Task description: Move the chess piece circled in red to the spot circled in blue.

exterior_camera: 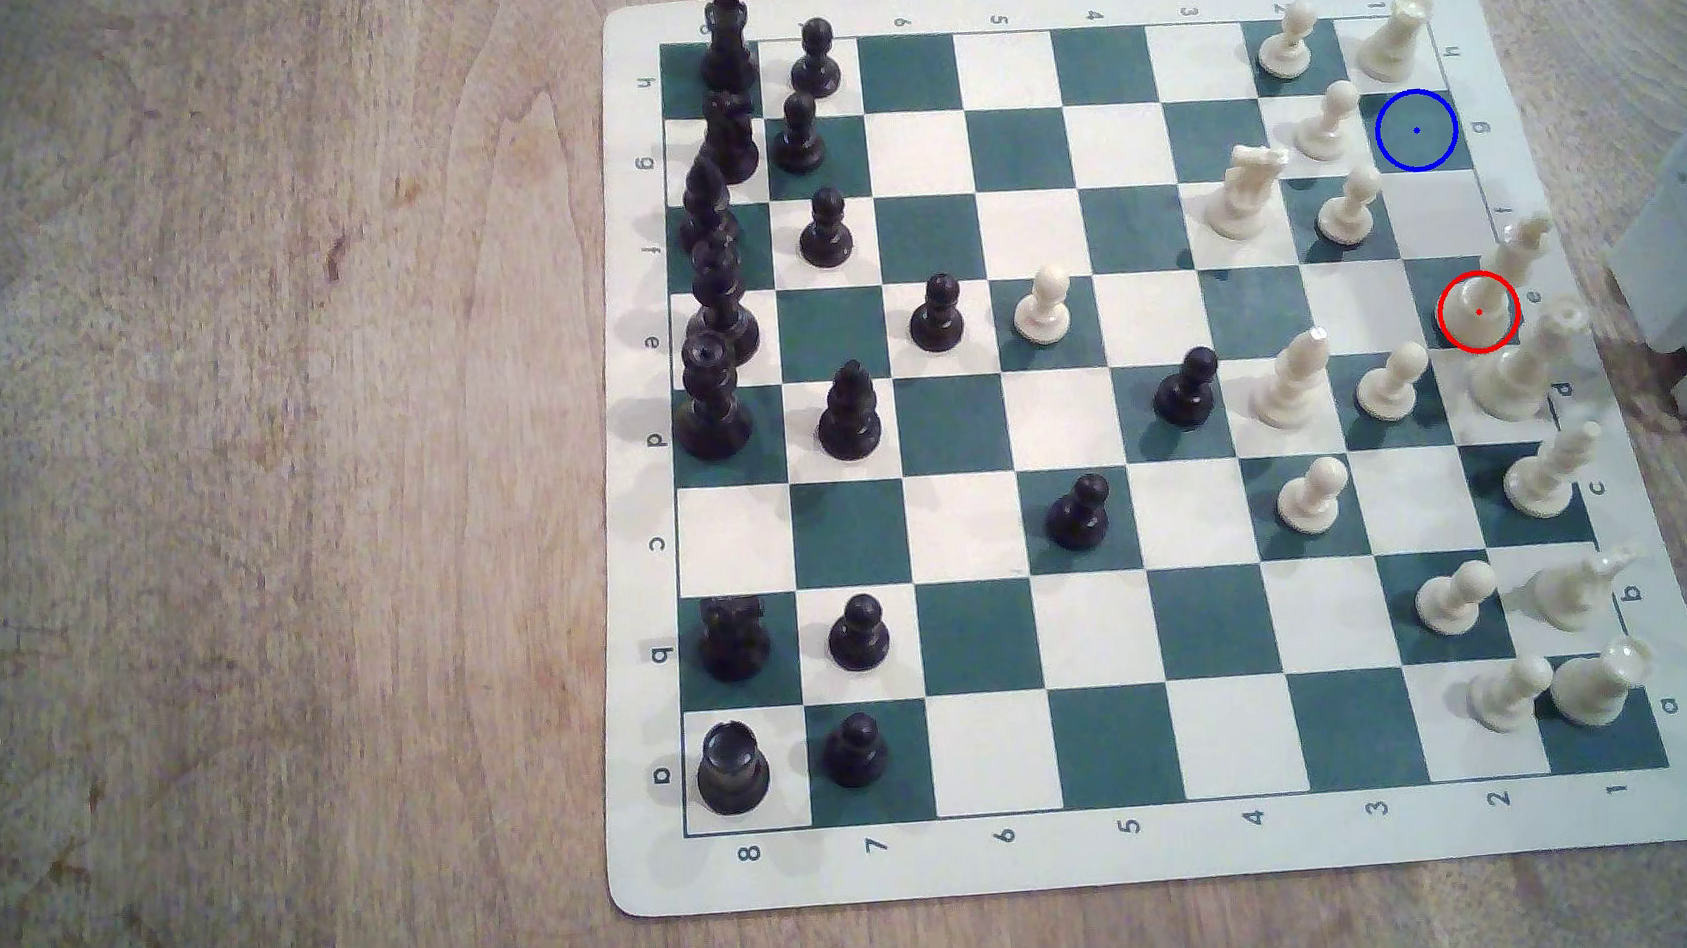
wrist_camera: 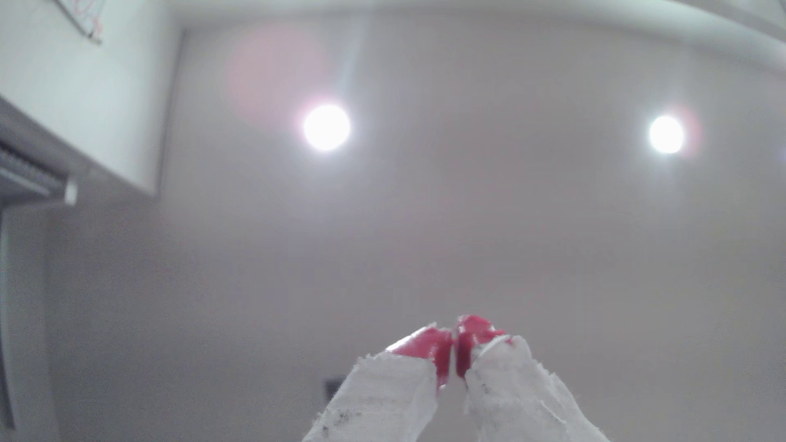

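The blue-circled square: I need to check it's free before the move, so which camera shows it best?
The exterior view. There the blue-circled square lies bare and green near the board's far right corner, with no piece on it. The wrist view looks up at ceiling lights past the shut gripper, so it tells nothing about the square.
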